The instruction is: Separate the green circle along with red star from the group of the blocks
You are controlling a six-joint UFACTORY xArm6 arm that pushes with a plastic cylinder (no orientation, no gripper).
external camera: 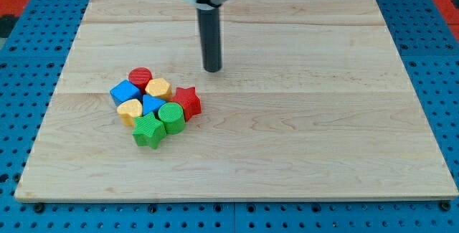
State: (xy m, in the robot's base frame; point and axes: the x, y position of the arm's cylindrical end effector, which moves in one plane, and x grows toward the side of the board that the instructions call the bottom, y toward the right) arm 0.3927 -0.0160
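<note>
Wooden tabletop [301, 132]. Red star [188, 101] at right edge of cluster, touching green circle [171, 116] at its lower left. Rod tip [212, 69] above-right of star, apart, touching no block; no tool fitted.

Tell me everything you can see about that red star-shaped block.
The red star is a small, chunky star-shaped block, matte red, lying flat on the wooden board. It sits at the right edge of the block cluster, pressed against the green circle at its lower left, with the yellow hexagon close at its upper left. My tip hovers above it in the view, not touching.
</note>
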